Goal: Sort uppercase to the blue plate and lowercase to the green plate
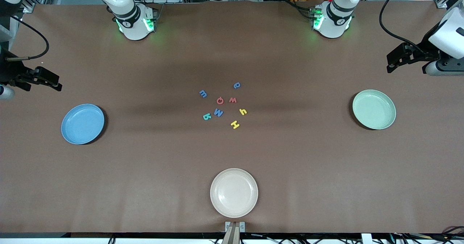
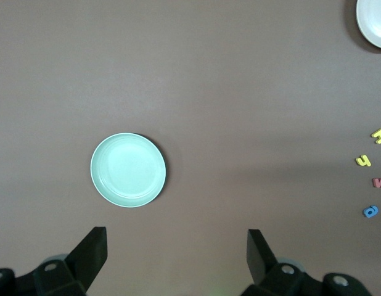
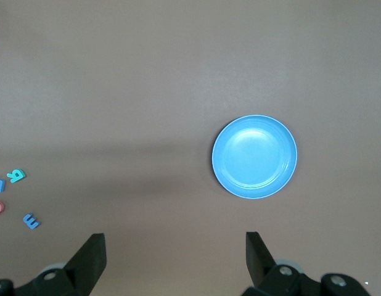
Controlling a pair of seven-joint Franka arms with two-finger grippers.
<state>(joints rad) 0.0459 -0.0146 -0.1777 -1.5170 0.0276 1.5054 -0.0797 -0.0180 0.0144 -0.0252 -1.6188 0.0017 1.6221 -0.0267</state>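
Note:
Eight foam letters lie clustered mid-table. The uppercase ones are yellow H (image 1: 235,124), blue W (image 1: 218,112), red Q (image 1: 220,100) and teal R (image 1: 206,116). The lowercase ones are yellow h (image 1: 243,111), blue m (image 1: 203,94), red w (image 1: 232,100) and blue a (image 1: 236,85). The blue plate (image 1: 82,123) (image 3: 254,156) lies toward the right arm's end, the green plate (image 1: 374,109) (image 2: 129,169) toward the left arm's end. Both are empty. My left gripper (image 1: 391,63) (image 2: 177,246) hangs open over bare table beside the green plate. My right gripper (image 1: 54,85) (image 3: 176,250) hangs open beside the blue plate.
A cream-white plate (image 1: 234,192) lies empty near the front edge, nearer to the front camera than the letters. Brown table surface stretches between the letter cluster and each coloured plate.

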